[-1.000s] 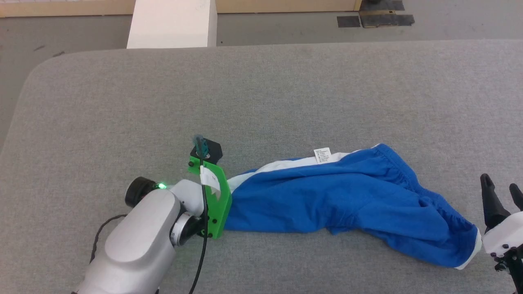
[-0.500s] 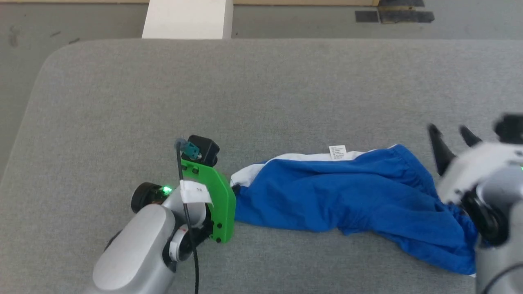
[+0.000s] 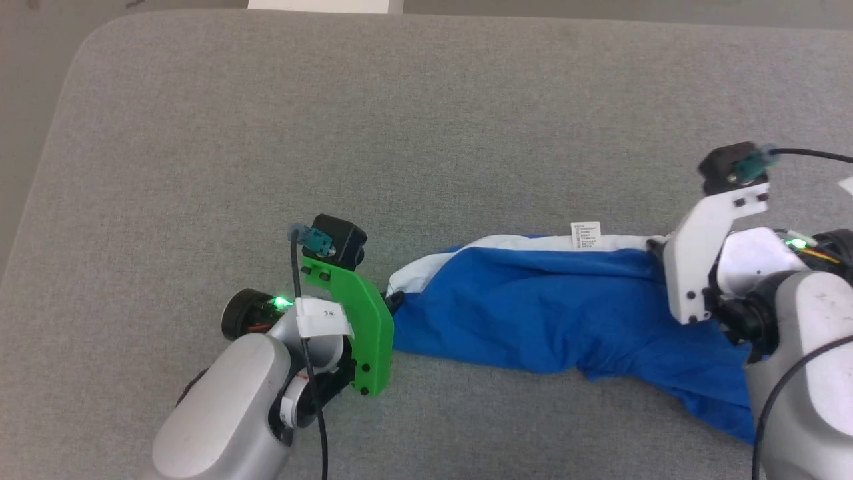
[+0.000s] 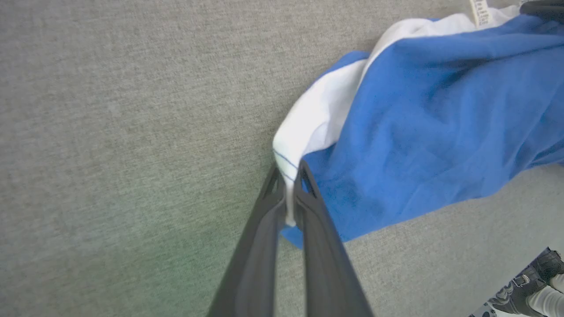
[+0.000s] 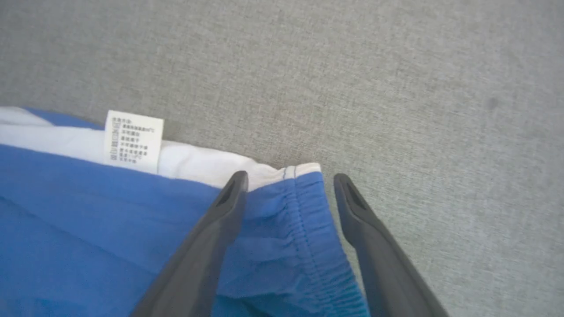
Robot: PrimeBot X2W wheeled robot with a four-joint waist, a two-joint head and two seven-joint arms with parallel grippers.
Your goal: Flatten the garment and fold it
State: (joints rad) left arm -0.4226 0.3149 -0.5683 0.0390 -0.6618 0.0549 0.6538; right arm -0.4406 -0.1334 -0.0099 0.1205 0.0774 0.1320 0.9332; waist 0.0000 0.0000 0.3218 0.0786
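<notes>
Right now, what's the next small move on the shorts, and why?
Probably close the right gripper: its open fingers straddle the waistband corner of the garment, while the left gripper is shut on the white hem, so both could pull it flat.

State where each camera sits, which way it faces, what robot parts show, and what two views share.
Head view: on the head, facing forward and down at the table and garment; left forearm and right forearm show.
Left wrist view: on the left wrist, along the left gripper, shut on the garment's white-trimmed end.
Right wrist view: on the right wrist, along the open right gripper at the waistband corner.
Shared: head and right wrist views both show the label.
</notes>
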